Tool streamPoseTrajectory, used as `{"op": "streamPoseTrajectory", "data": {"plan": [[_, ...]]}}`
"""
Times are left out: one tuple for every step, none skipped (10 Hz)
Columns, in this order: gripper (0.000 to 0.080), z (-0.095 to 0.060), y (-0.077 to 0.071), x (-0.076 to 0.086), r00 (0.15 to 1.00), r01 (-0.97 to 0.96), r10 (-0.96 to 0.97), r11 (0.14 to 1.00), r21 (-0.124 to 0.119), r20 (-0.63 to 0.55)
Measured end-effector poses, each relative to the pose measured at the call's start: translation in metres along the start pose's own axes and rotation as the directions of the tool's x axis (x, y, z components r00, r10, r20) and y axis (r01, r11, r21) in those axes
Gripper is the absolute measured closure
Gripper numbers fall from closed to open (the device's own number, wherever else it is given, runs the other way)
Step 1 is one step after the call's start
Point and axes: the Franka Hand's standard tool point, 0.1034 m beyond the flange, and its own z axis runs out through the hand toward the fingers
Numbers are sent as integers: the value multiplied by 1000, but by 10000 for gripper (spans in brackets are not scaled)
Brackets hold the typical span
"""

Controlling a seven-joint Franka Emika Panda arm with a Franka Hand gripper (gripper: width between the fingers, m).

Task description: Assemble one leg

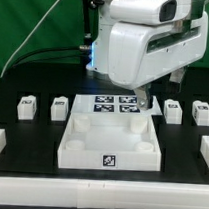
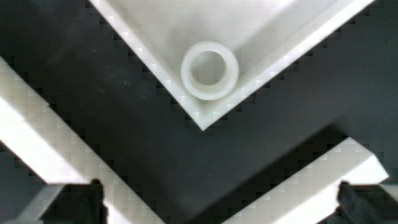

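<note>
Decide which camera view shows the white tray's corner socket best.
The wrist view: the corner socket sits mid-picture as a clear round ring inside the corner of the tray. The exterior view shows the whole tray, but the round opening is too small to make out there.

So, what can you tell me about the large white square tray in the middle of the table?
The white tray is a square, shallow part, matte plastic by its look, with raised walls and blocky corners. A black-and-white tag sits on the wall facing the exterior camera. The wrist view shows one corner with a round socket, empty. The tray lies flat on the black table, just in front of the marker board. The end effector hangs over that corner, open and empty.
</note>
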Motion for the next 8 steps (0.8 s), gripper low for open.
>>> {"op": "streamPoseTrajectory", "data": {"plan": [[150,0,0,0,1000,0,0,1000,1,0],[150,0,0,0,1000,0,0,1000,1,0],[150,0,0,0,1000,0,0,1000,1,0],[150,1,0,0,1000,0,0,1000,1,0],[150,1,0,0,1000,0,0,1000,1,0],[150,1,0,-1,1000,5,-5,1000,0,-1],[150,6,-3,-6,1000,29,-29,1000,-1,-2],[150,11,-7,-15,998,68,-68,998,3,2]]}}
